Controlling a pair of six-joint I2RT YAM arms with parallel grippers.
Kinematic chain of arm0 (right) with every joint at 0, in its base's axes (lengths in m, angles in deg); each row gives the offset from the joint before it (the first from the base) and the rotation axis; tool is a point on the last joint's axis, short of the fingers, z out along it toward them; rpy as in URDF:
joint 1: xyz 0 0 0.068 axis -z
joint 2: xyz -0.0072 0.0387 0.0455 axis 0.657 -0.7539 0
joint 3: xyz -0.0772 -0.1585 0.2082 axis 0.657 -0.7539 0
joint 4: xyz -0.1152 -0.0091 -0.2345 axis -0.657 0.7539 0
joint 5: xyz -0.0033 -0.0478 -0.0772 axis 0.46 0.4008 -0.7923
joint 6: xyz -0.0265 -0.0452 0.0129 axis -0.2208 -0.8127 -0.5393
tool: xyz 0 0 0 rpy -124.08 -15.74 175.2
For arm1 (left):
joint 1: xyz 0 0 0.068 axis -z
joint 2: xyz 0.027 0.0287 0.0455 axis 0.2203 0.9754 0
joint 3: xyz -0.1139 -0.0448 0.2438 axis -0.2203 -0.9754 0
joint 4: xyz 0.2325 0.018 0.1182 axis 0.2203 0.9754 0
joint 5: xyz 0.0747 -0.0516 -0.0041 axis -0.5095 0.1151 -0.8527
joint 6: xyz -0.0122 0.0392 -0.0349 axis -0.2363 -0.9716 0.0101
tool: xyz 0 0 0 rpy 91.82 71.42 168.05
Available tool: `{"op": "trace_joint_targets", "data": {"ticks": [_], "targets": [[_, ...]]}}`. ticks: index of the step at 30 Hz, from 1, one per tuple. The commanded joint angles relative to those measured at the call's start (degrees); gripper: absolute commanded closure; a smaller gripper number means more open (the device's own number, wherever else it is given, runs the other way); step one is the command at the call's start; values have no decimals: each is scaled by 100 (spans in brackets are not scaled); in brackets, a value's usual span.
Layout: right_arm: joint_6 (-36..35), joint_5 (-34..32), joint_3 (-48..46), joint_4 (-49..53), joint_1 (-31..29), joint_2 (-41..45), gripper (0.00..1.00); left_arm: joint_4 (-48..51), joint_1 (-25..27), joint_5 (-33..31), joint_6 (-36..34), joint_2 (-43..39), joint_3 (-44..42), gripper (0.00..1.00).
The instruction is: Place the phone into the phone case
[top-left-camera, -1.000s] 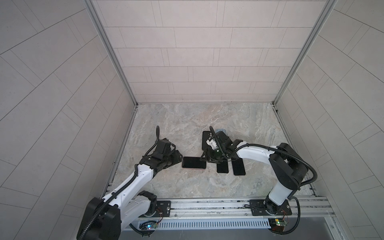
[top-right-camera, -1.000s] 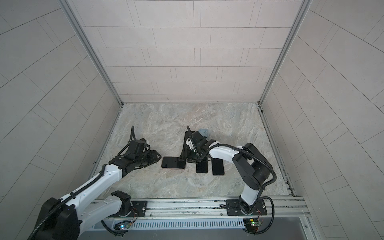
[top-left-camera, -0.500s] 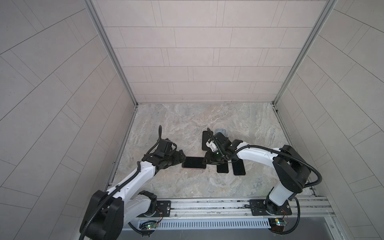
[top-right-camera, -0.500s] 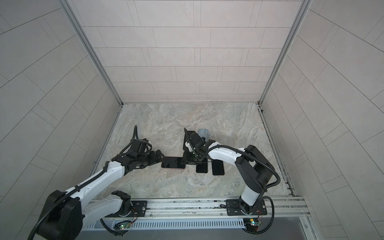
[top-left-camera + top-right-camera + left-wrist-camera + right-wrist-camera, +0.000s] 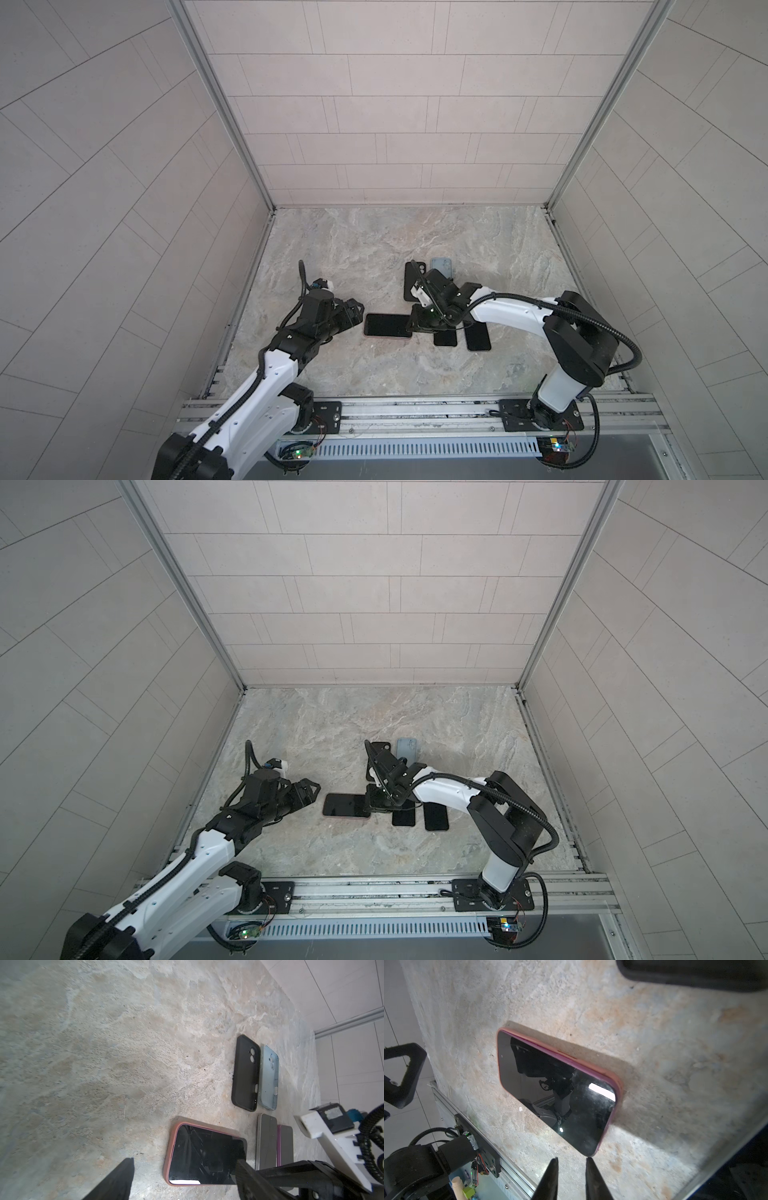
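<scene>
Over the last second the right pincer [image 5: 572,1159] has eased back slightly at the near end of the phone [image 5: 556,1093]. Its fingers have drawn nearly together, with a slim gap between them and nothing in it. The left pincer [image 5: 356,312] closed in on the phone's far end half a second ago and has since eased back. It now sits just beside that end with its fingers spread wide, and it holds nothing.

The phone has not moved. It lies screen up on the desk [image 5: 374,249], partly inside the pink case [image 5: 168,1151], whose rim shows around it in both wrist views. A light blue case [image 5: 269,1078] and two bare phones [image 5: 267,1140] lie close by.

Both pincers have let go, but the insertion is not done yet. In the right wrist view the phone's side still stands above the rim along one long side. That edge needs a press with the narrowed right fingers.
</scene>
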Motion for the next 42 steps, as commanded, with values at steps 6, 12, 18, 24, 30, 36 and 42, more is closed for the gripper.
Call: {"op": "trace_joint_targets", "data": {"ticks": [6,12,18,24,30,36,42], "targets": [[54,-477,46,257,-31,-288,76,-610,-28,663,175,813,-135,25],[73,-516,82,303,-33,-376,76,-560,-28,803,253,1590,70,36],[127,-522,95,235,-32,-410,77,-941,-19,1179,220,2249,124,64],[139,-502,110,187,-32,-444,76,-1010,-20,1180,246,2329,123,65],[217,-380,128,3,-44,-517,76,-1052,-19,1255,258,2381,110,76],[300,-298,132,-129,-83,-584,77,-1050,-19,1270,275,2301,66,82],[482,-227,153,-292,-213,-629,83,-1089,-19,1305,317,2277,5,84]]}}
